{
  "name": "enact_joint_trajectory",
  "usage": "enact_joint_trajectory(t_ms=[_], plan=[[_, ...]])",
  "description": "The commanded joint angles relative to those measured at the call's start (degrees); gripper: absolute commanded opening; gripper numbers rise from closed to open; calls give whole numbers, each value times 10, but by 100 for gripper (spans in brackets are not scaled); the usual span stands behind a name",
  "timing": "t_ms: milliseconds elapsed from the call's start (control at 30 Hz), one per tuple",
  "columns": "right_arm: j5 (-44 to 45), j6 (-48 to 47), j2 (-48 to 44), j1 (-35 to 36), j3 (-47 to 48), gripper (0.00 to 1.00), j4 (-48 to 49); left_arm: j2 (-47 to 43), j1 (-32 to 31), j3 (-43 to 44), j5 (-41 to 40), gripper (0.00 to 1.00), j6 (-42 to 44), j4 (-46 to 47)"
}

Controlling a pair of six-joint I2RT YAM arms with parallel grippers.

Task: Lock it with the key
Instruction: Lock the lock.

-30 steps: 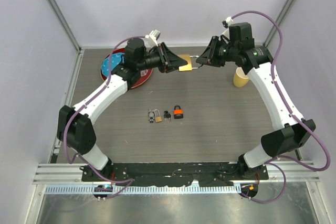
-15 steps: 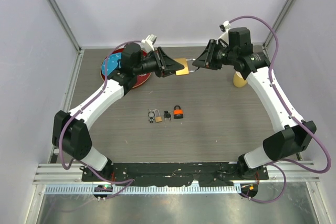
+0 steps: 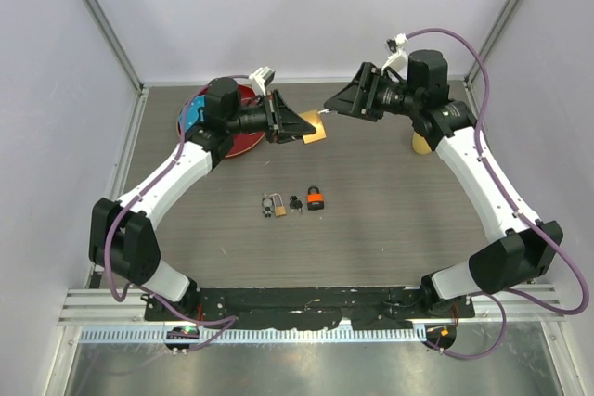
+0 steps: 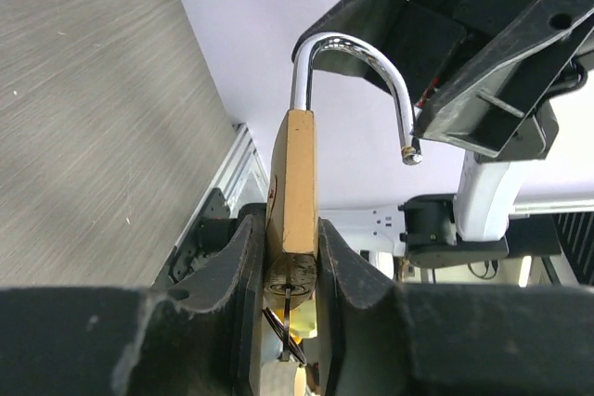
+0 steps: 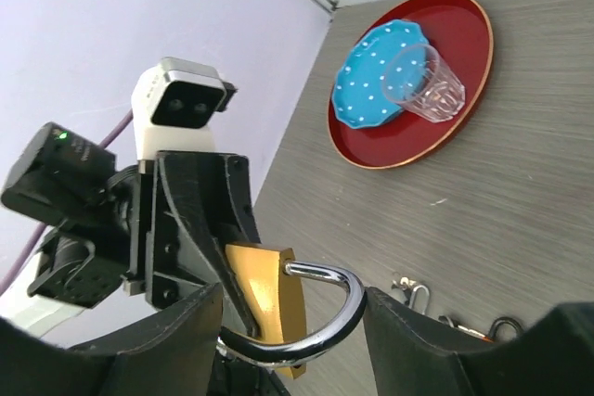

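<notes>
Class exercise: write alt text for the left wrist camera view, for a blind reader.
A brass padlock stands clamped in the left gripper, its steel shackle open. The open right gripper frames the shackle from beyond, with grey tabletop at left.

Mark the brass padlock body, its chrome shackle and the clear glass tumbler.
Brass padlock body [image 4: 295,183], left wrist view, narrow side face.
Chrome shackle [image 4: 357,44], left wrist view, top of the arch.
Clear glass tumbler [image 5: 422,85], right wrist view, side wall.
</notes>
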Motion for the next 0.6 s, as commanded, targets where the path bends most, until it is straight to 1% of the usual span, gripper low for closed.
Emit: enact_joint_trajectory(t_ms=[0, 100, 200, 233, 333, 467, 567], plan=[[-93, 13, -40, -9, 31, 72, 127, -19, -2, 7, 66, 0, 25, -24], [-104, 5, -38, -14, 32, 78, 127, -27, 3, 15, 72, 0, 45, -39], [-105, -1, -37, -15, 27, 78, 125, -33, 5, 28, 77, 0, 66, -48], [-104, -2, -39, -16, 24, 78, 123, -34, 7, 32, 79, 0, 73, -72], [-103, -3, -42, -25, 10, 79, 123, -42, 15, 46, 76, 0, 101, -102], [-147, -5, -34, -27, 3, 80, 131, -48, 20, 54, 97, 0, 111, -95], [-180, -10, -33, -28, -11, 80, 137, -42, 19, 65, 125, 0, 101, -84]])
